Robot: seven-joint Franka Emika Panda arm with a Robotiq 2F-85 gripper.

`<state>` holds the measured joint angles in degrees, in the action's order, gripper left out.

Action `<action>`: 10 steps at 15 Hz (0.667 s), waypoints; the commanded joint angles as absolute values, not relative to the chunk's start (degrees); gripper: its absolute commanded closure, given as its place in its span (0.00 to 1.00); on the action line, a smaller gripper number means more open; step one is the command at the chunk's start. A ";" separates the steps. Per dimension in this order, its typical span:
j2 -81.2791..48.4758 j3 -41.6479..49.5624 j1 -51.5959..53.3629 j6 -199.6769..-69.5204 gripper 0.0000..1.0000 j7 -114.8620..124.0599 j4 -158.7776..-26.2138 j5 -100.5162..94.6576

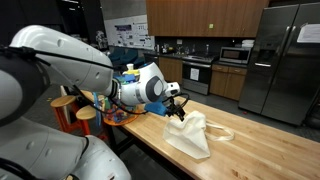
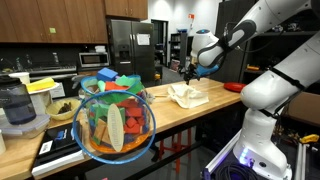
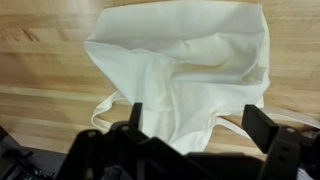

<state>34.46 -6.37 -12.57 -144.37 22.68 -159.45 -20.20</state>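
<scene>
A cream cloth tote bag (image 3: 190,60) lies crumpled on the wooden table (image 3: 40,85), its handle loop (image 3: 108,110) trailing to one side. It also shows in both exterior views (image 1: 190,137) (image 2: 188,95). My gripper (image 3: 195,125) hovers just above the bag with its fingers spread wide apart, one on each side of the cloth, holding nothing. In an exterior view the gripper (image 1: 177,108) sits over the bag's far end; in the other it (image 2: 190,74) hangs above the bag.
A clear round tub of colourful toys (image 2: 115,122) stands close to the camera in an exterior view, with a blender (image 2: 18,108) beside it. A red object (image 2: 232,87) lies further along the table. Wooden stools (image 1: 85,115) stand beside the table. Kitchen cabinets and a fridge (image 1: 285,60) are behind.
</scene>
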 commanded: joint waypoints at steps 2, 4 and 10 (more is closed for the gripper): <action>28.38 -4.67 -16.01 -150.52 0.00 18.51 -156.16 -21.40; 25.73 -4.24 -17.45 -152.54 0.00 17.52 -154.19 -21.47; 20.81 -2.66 -18.10 -153.39 0.00 16.57 -149.36 -19.89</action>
